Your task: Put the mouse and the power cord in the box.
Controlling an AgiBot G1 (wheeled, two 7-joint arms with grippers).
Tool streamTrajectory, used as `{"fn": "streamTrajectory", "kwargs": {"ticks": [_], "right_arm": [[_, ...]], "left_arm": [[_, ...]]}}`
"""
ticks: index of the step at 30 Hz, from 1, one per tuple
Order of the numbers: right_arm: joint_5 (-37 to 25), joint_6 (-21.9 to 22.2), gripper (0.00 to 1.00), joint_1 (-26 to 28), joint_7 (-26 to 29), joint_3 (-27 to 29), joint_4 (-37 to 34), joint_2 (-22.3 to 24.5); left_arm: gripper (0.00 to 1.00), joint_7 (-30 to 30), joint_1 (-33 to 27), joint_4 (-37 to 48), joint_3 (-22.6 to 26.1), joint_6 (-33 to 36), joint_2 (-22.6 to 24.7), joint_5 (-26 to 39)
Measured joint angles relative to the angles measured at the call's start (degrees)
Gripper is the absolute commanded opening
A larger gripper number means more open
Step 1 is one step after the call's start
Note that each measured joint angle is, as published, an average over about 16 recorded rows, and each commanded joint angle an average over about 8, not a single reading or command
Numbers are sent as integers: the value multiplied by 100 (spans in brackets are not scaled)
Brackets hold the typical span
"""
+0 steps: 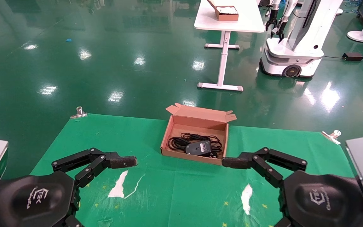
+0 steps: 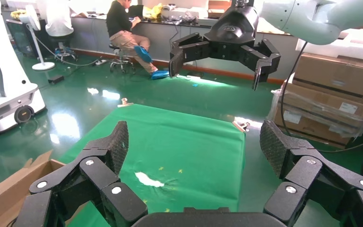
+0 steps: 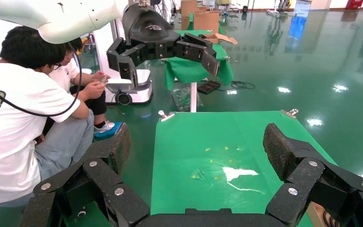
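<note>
The brown cardboard box (image 1: 168, 137) stands with its flaps up at the far middle of the green cloth. Inside it the black mouse (image 1: 198, 147) lies with its grey underside label up. Loops of black cable (image 1: 181, 141) lie around the mouse; I cannot tell which of them are the power cord. My left gripper (image 1: 128, 161) hovers near the box's front left and is open and empty in the left wrist view (image 2: 196, 142). My right gripper (image 1: 230, 162) hovers by the box's front right corner, also open and empty (image 3: 196, 146).
Metal clips (image 1: 79, 112) (image 1: 332, 135) pin the cloth at the far corners. White tears (image 1: 118, 187) (image 1: 247, 194) mark the cloth near me. Beyond stand a white table with a smaller brown box (image 1: 227, 13) and another robot (image 1: 295, 47). People sit nearby (image 3: 23, 118).
</note>
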Motion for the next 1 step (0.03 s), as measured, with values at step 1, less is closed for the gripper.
{"fn": "streamTrajectory", "kwargs": {"ticks": [1], "right_arm": [[0, 0, 100, 0, 0, 0, 0, 0]], "left_arm": [[100, -1, -1, 2, 1, -2, 1, 2]]}}
